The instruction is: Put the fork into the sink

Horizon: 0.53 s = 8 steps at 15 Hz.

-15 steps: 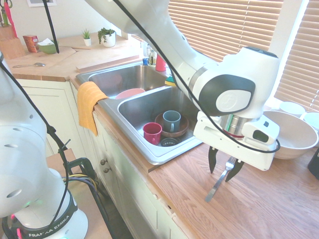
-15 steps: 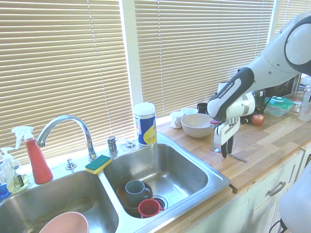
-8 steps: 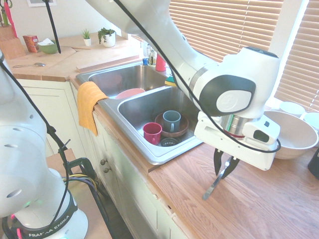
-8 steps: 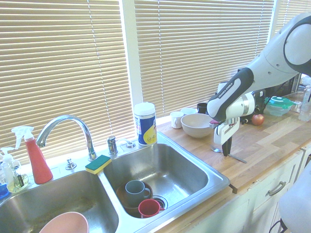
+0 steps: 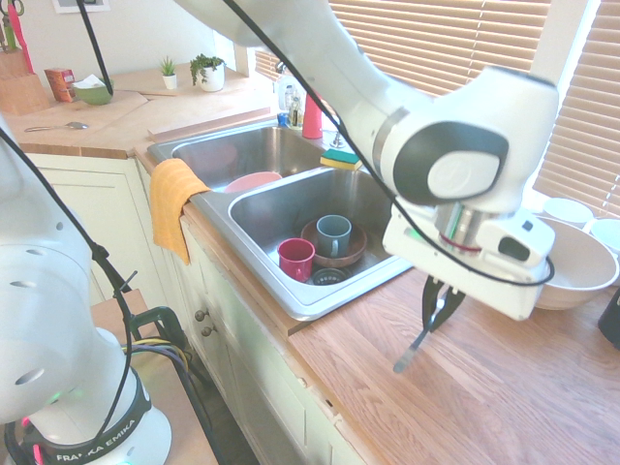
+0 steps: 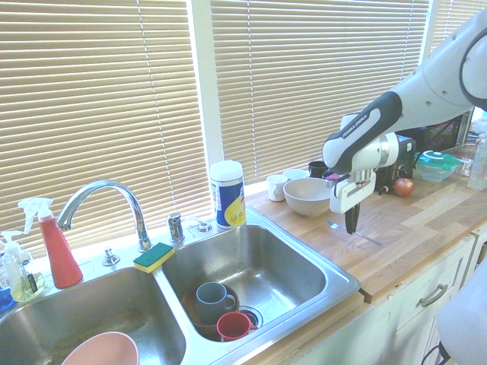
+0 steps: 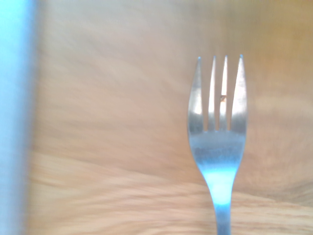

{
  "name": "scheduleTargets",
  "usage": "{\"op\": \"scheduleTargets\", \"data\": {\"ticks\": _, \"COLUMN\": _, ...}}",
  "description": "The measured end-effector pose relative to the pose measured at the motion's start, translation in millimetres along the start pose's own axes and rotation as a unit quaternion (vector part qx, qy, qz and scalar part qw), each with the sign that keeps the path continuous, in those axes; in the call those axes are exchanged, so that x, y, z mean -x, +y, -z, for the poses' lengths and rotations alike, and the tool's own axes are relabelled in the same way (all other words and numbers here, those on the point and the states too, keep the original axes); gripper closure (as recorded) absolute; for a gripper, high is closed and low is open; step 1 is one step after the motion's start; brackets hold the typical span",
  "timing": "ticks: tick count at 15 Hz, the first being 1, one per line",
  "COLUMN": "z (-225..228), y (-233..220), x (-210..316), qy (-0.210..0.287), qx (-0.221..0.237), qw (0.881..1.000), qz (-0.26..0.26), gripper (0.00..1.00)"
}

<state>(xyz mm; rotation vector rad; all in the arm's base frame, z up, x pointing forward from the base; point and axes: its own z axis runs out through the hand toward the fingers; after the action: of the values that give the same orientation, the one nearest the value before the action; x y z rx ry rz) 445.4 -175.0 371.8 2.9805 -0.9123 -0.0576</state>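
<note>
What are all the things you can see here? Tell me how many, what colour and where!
fork: 1, silver, held above the wooden counter
sink: 1, shiny steel, two basins, set in the counter
mugs: 2, one grey-blue and one red, in the basin nearer the arm
brown plate: 1, under the grey-blue mug
pink bowl: 1, in the other basin
big white bowl: 1, on the counter by the window
sponge: 1, yellow and green, on the rim behind the basins
faucet: 1, silver, behind the basins
spray bottle: 1, red, beside the faucet
orange cloth: 1, hanging over the sink's front edge
gripper: 1, dark fingers, shut on the fork
</note>
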Motion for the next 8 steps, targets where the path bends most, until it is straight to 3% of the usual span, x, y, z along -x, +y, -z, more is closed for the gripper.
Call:
{"op": "scheduleTargets", "data": {"ticks": 3, "z": 61, "y": -78, "x": 35, "qy": 0.025, "qx": -0.002, "qw": 0.999, "qz": -0.021, "gripper": 1.0}}
{"op": "scheduleTargets", "data": {"ticks": 8, "z": 48, "y": -205, "x": 63, "qy": 0.059, "qx": -0.009, "qw": 0.989, "qz": -0.134, "gripper": 1.0}}
